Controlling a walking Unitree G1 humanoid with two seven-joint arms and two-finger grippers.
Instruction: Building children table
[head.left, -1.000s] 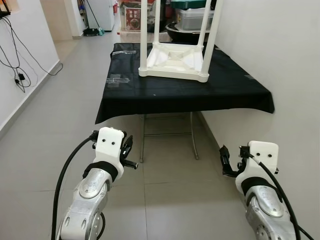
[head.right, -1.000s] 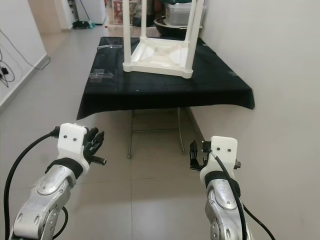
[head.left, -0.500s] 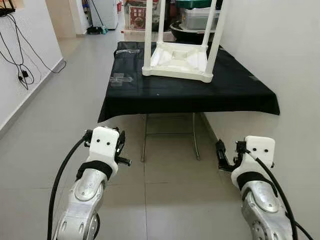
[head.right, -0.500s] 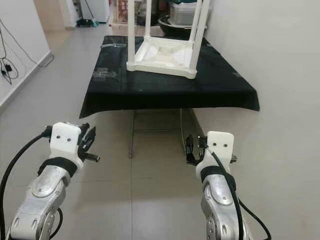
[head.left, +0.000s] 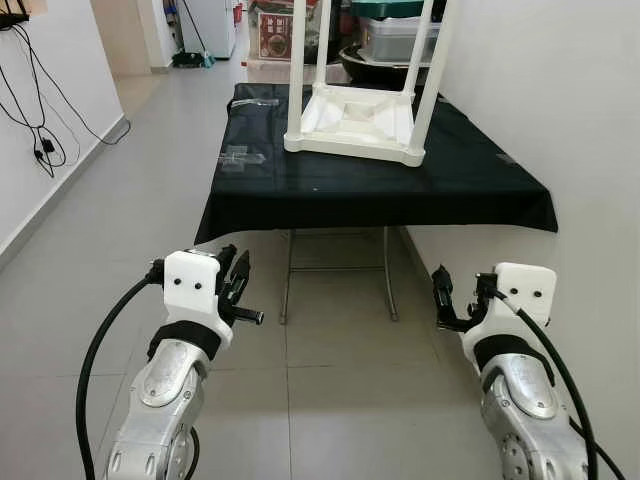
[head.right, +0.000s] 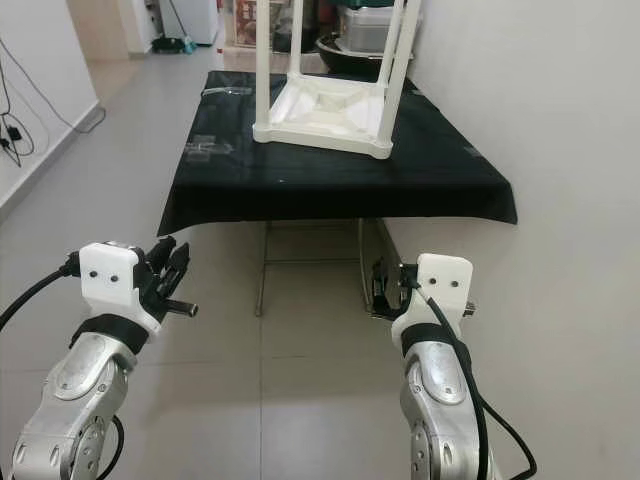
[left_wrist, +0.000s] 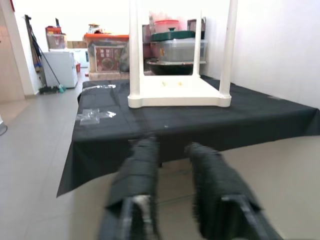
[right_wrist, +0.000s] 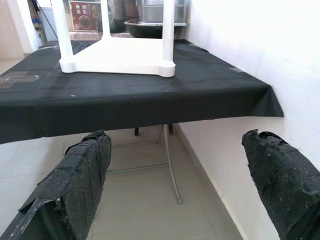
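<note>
A white plastic children table lies upside down on a folding table draped in black cloth, its legs pointing up. Both my arms are held above table-top height over the tiled floor, short of the cloth's front edge. My left gripper points at the table with its fingers drawn close together and nothing between them. My right gripper stands open and empty, its fingers wide apart.
A white wall runs close along the right side of the black table. The table's metal legs stand under the cloth. Boxes and a pot are stacked behind it. Cables hang on the left wall. Open tiled floor lies to the left.
The camera has come slightly closer to the table. My left arm has shifted a little to the left and my right gripper has risen slightly.
</note>
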